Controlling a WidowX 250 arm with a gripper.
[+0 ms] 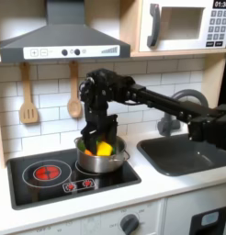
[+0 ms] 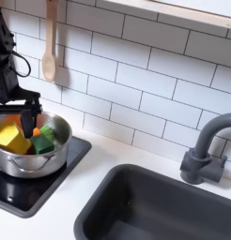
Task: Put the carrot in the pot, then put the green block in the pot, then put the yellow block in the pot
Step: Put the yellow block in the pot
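Gripper [image 2: 16, 120] at the second exterior view's left edge reaches down into the pot [image 2: 33, 165], its opening impossible to tell, with the yellow block [image 2: 8, 137], green block [image 2: 47, 141] and carrot [image 2: 36, 134] inside.

A toy kitchen, apparently: range hood [image 1: 64, 41], microwave [image 1: 186, 25], stovetop [image 1: 50, 174], sink [image 2: 155, 206], white tiled wall [image 2: 136, 84].

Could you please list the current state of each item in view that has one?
Round shiny steel pot: upright on the stove, holding all three toys.
Small yellow cube: inside the pot.
Small green cube: inside the pot.
Orange toy carrot: inside the pot.
Black pincer: reaching into the pot; open or shut unclear.
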